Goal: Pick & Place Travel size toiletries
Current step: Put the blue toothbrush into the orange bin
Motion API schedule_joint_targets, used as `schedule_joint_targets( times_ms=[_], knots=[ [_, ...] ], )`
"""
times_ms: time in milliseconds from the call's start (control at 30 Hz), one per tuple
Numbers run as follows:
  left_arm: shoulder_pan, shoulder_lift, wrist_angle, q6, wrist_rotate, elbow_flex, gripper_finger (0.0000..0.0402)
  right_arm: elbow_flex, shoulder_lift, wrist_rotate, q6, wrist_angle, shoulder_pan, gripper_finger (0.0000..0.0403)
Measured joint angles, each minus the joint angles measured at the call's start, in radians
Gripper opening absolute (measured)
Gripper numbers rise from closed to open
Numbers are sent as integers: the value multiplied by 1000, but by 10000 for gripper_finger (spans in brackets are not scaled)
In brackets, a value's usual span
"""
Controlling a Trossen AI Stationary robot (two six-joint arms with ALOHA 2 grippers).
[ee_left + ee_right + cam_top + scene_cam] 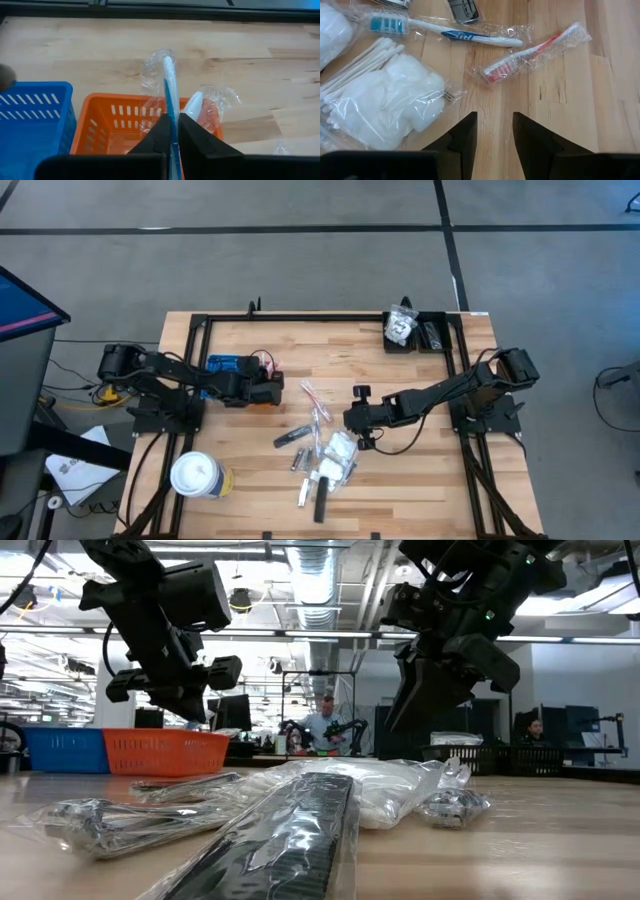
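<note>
From my station I see the left pincer (171, 131) closed tight on a wrapped blue-and-white toothbrush (169, 85), its fingers pinching the handle so the long axis runs straight out ahead of the pincer, the far wrapped end sticking out beyond the orange tray (102, 125) over bare wood. That pincer hangs above the orange tray, which sits just beside the blue tray (30, 115) on the left part of the desk (420, 480); a second wrapped item with a white tip (196, 105) lies in the orange tray, angled up beside the held brush. My right pincer (495, 131) hovers over the middle of the desk with its fingers partly apart and nothing between them, only bare wood showing in the gap. Just ahead of it lies a wrapped red-and-white toothbrush (530, 52), its long axis slanted, the bristle head toward the pincer and the handle pointing away. Beyond that lies another wrapped blue-and-white toothbrush (445, 31), nearly crosswise to the pincer's line. Beside them sits a clear packet of cotton swabs and pads (380, 95). A black bin (415, 332) at the far right corner holds more packets, and a white lidded cup (196, 475) stands near the left front edge.
</note>
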Motion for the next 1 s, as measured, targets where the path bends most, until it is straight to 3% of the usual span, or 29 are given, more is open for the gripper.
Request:
schedule_joint_targets(
  times_ms=[200, 533, 667, 833, 1000],
  knots=[
    [8, 0, -15, 3, 41, 0, 37, 0, 0, -1, 0, 0, 0, 118],
    [8, 0, -51, 12, 34, 0, 154, 0, 0, -1, 0, 0, 0, 118],
    [5, -24, -56, 54, -12, 1, 179, 0, 0, -1, 1, 0, 0, 118],
    [-1, -102, -57, 119, -54, 1, 155, 0, 0, -1, 6, 1, 0, 118],
    [7, -140, -54, 207, 33, 2, 46, 0, 0, -1, 0, 22, 0, 118]
  ],
)
